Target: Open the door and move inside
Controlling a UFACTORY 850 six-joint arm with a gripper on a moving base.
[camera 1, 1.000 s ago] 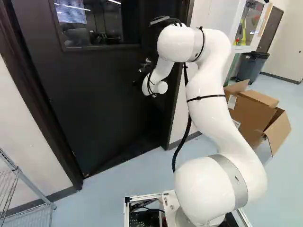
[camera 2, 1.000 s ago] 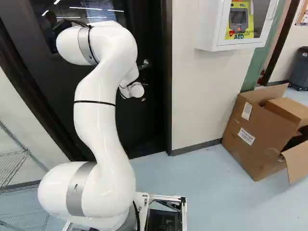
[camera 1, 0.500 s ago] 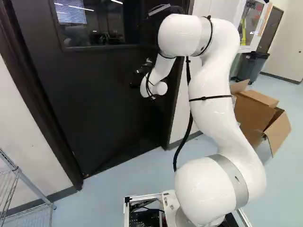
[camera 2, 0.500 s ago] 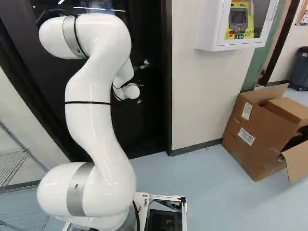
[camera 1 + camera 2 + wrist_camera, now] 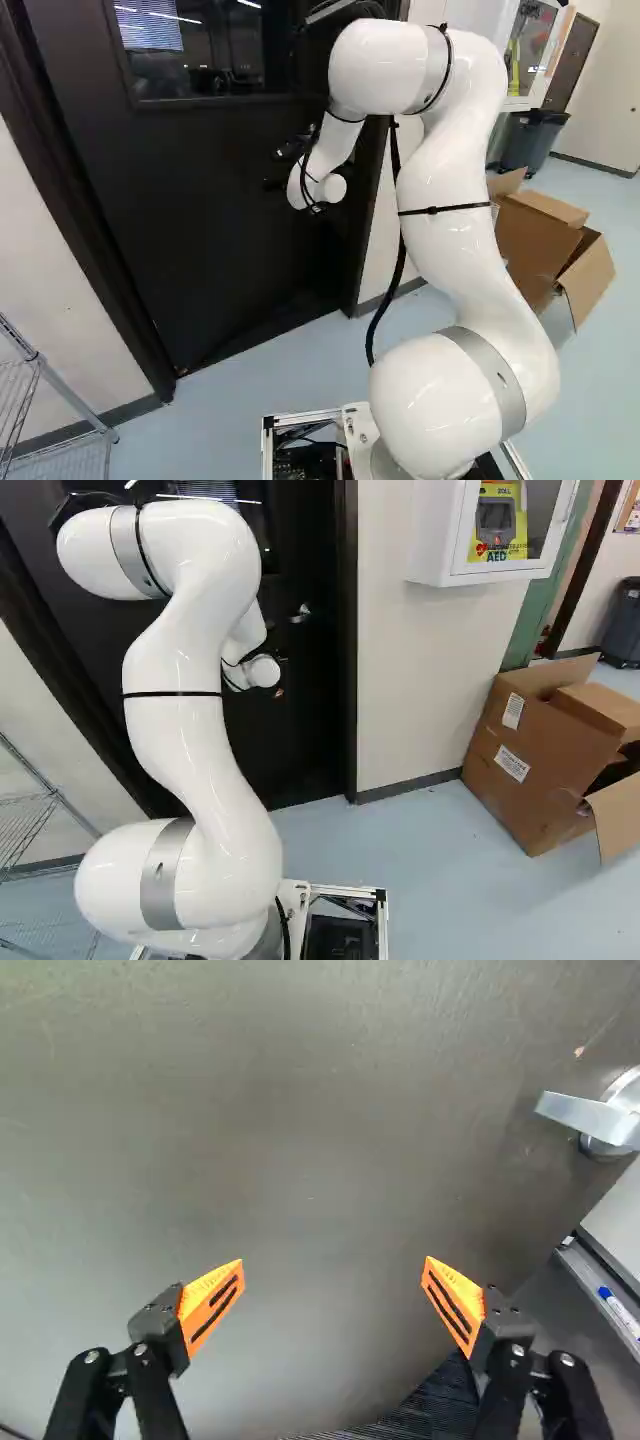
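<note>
While the big dark door (image 5: pixel 200 230) stands only ajar, we're at the opening stage, I'd say — no way through, and the whole move inside is left to do. The white arm (image 5: pixel 190 740) reaches up to the door's face, close to the latch side. And the pincer (image 5: pixel 334 1260)? Spread wide, nothing gripped, facing the flat of the door; whether it touches, I can't tell. The silver handle (image 5: pixel 590 1120) sits near the door's latch edge, well off to one side of the pincer, but the door likely needs only a push now.

Over to the containers! Biggest is the cardboard box (image 5: pixel 530 760), flaps splayed, on the floor (image 5: pixel 430 900) by the foot of the wall (image 5: pixel 400 700); more cardboard shows at its mouth, the depths too dark to call. Behind it, a grey bin (image 5: pixel 535 140), contents hidden. Higher up, a white cabinet (image 5: pixel 432 540) on the wall holds a small device (image 5: pixel 495 518) against yellow — and past the door's latch edge, a narrow ledge (image 5: pixel 590 1278) carries a blue-capped marker (image 5: pixel 622 1312).
</note>
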